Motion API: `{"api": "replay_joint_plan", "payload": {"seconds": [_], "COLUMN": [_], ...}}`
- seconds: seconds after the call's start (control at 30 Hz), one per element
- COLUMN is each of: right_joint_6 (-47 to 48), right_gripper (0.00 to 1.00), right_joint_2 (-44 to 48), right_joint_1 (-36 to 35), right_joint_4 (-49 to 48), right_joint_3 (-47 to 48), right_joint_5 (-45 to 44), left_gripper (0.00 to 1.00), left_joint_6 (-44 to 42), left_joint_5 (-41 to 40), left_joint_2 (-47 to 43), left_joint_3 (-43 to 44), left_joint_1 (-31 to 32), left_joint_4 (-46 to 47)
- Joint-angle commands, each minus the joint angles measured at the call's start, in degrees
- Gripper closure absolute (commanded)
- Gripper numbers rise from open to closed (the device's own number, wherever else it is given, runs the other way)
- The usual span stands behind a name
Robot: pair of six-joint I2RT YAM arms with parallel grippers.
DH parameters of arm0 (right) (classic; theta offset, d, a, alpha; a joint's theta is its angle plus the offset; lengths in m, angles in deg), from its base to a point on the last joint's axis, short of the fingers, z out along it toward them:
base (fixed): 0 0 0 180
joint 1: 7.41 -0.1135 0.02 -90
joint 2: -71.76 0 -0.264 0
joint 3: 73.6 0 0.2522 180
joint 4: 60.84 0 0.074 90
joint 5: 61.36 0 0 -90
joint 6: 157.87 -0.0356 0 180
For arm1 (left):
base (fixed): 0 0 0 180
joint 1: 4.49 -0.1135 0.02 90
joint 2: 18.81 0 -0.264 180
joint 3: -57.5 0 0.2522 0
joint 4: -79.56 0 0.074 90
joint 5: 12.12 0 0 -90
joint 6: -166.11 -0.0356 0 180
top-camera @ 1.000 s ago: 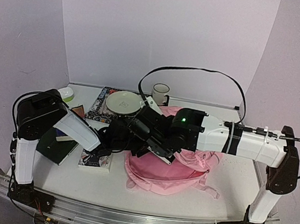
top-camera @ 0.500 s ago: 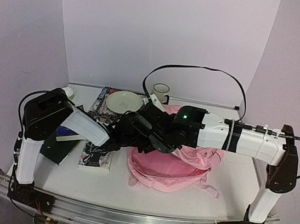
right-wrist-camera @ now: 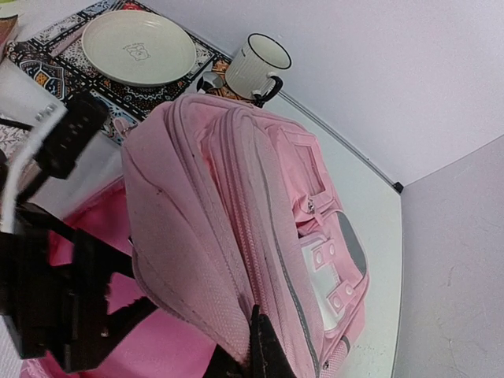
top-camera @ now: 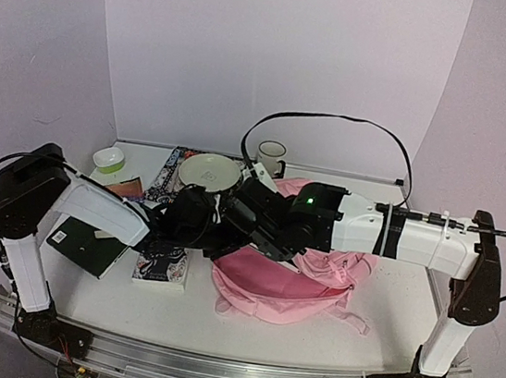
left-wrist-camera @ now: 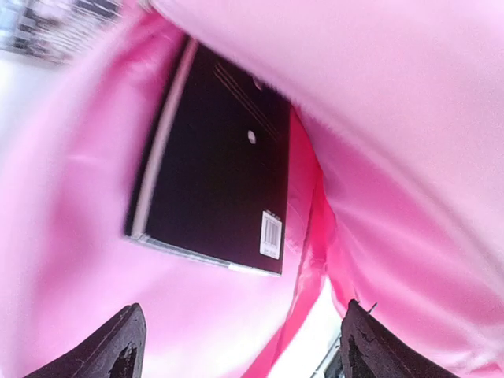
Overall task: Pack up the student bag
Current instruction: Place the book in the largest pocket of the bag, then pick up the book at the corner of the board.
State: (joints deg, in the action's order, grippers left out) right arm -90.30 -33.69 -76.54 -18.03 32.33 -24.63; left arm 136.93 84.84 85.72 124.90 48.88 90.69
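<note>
The pink student bag [top-camera: 289,285] lies at the table's middle with its mouth to the left. My right gripper [top-camera: 247,222] is shut on the edge of the bag's top flap [right-wrist-camera: 236,205] and holds it up; its fingertips [right-wrist-camera: 260,346] pinch the fabric. My left gripper [top-camera: 190,220] is at the bag's mouth. In the left wrist view it [left-wrist-camera: 242,335] is open and empty inside the pink lining [left-wrist-camera: 71,236]. A black book [left-wrist-camera: 216,181] with a barcode label lies flat in the bag ahead of it.
A dark book [top-camera: 87,246] and a patterned book [top-camera: 163,268] lie left of the bag. Behind are a cream plate [top-camera: 208,172] on a patterned mat [top-camera: 168,183], a white mug [top-camera: 271,159] and a small green bowl [top-camera: 109,161].
My left arm has stretched out, its elbow swinging left, and its gripper has drawn back a little to the left at the bag's mouth. My right gripper keeps the flap raised.
</note>
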Motion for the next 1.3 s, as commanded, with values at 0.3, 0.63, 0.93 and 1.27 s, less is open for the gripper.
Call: {"api": "replay_joint_plan", "payload": {"seconds": [0.3, 0.63, 0.93, 1.27], "right_joint_6": [-2.41, -2.26, -2.26, -1.38], "right_gripper": [1.00, 1.00, 1.00, 1.00], "right_joint_2": [2.99, 2.49, 3.12, 3.08], "right_joint_1": [2.24, 2.67, 2.76, 2.94], "right_joint_4": [0.97, 0.61, 0.52, 0.03], "right_joint_3": [-2.81, -2.83, -3.74, -3.89], "right_joint_5": [-3.38, -2.57, -2.37, -1.96], "left_gripper": [0.08, 0.03, 0.04, 0.07], "left_joint_6": [-2.03, -2.03, -3.45, -5.99], "left_joint_5": [-9.04, -8.18, 2.26, 7.08], "left_joint_2": [-25.92, -40.61, -47.20, -48.30], "left_joint_3": [-18.62, -25.52, -29.61, -33.10], "left_joint_1": [-12.79, -28.61, -45.84, -60.06], "left_joint_4": [-11.91, -22.18, -28.86, -32.47]}}
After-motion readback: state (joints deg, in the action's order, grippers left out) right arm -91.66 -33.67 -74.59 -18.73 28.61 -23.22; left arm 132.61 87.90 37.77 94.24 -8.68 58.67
